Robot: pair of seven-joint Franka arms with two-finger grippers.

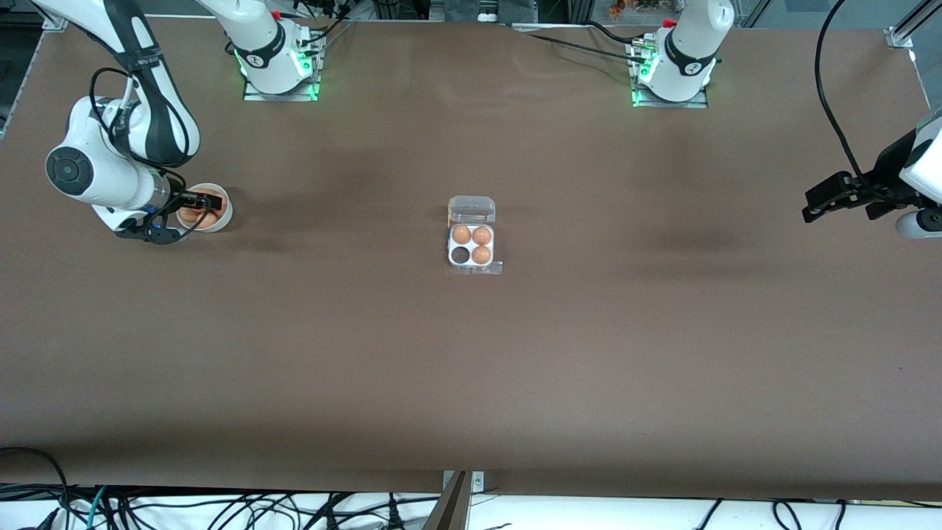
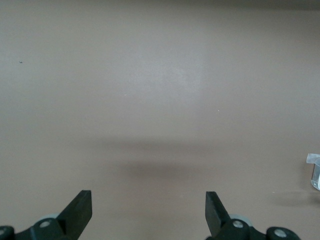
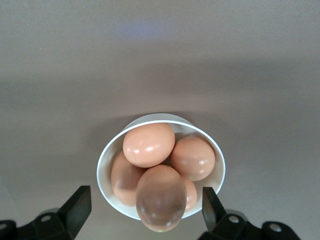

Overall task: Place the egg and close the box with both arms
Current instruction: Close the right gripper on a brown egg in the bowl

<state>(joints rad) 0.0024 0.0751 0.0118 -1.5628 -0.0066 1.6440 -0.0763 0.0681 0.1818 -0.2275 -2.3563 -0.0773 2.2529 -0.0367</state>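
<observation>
The box lies open at the table's middle, its clear lid folded back toward the robots' bases. It holds three brown eggs, and one cell is empty. My right gripper is open over a white bowl of several brown eggs at the right arm's end. In the right wrist view the gripper has its fingers on either side of the nearest egg without touching it. My left gripper is open and empty over bare table at the left arm's end; it waits.
The brown table spreads wide around the box. The left wrist view shows its open gripper over bare table, with a corner of the box at the picture's edge. Cables hang along the table's edge nearest the camera.
</observation>
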